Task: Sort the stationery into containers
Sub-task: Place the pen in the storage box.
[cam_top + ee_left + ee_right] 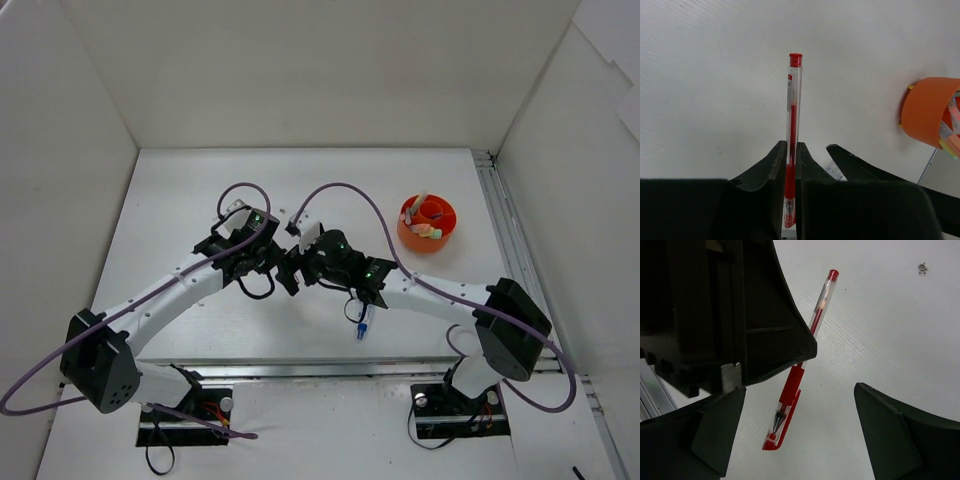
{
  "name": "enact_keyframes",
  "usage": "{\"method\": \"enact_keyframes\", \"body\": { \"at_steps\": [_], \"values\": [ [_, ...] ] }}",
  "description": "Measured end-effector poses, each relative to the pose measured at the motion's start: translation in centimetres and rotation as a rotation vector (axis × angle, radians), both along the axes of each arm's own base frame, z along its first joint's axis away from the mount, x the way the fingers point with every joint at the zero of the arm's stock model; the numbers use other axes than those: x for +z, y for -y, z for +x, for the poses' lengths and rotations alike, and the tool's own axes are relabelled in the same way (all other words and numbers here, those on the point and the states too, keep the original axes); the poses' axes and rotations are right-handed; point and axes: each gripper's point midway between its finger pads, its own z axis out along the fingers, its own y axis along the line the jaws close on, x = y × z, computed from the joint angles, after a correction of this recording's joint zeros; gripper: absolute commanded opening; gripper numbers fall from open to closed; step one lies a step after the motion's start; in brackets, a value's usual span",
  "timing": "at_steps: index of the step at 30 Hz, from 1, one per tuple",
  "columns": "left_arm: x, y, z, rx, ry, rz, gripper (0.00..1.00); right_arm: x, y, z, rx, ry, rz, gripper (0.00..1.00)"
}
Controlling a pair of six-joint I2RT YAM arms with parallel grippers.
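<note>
A red pen (793, 100) with a clear barrel is clamped in my left gripper (791, 150), which is shut on it; its long end sticks out over the white table. In the right wrist view the same red pen (805, 347) hangs tilted, its capped tip low between the wide-apart fingers (890, 435) of my right gripper (800, 430), which is open and not touching it. The two grippers meet nose to nose at mid-table, left gripper (272, 258) and right gripper (298, 268). The orange cup (427, 222) stands at the back right with several pieces of stationery in it.
A blue-capped clear pen (363, 322) lies on the table under my right forearm. The orange cup (927, 117) shows to the right of the left fingers. White walls close in the table on three sides, and a metal rail (493, 205) runs along its right edge.
</note>
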Motion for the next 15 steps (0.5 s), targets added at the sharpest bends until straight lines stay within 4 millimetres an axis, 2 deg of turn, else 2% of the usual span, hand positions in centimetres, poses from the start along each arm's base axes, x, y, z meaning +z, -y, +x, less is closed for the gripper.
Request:
{"method": "enact_keyframes", "body": {
  "at_steps": [3, 5, 7, 11, 12, 15],
  "values": [
    [0.6, 0.3, -0.3, 0.005, 0.013, -0.019, 0.0, -1.3, -0.5, -0.1, 0.019, -0.023, -0.013, 0.79],
    [1.0, 0.3, -0.4, 0.018, 0.027, -0.035, 0.0, -2.0, -0.7, -0.2, 0.024, -0.037, -0.02, 0.7],
    [0.9, 0.1, -0.6, 0.032, 0.036, -0.04, 0.0, -2.0, -0.9, -0.2, 0.029, -0.041, -0.01, 0.56],
    [0.9, -0.4, -0.8, 0.061, 0.044, -0.041, 0.0, -1.4, -1.5, -0.4, 0.032, -0.04, 0.021, 0.43],
    [0.9, -0.4, -0.8, 0.066, 0.048, -0.04, 0.0, -1.2, -1.7, -0.4, 0.032, -0.037, 0.032, 0.36],
    [1.1, -0.5, -0.8, 0.08, 0.055, -0.044, 0.0, -0.8, -1.9, -0.2, 0.027, -0.03, 0.048, 0.24]
  ]
}}
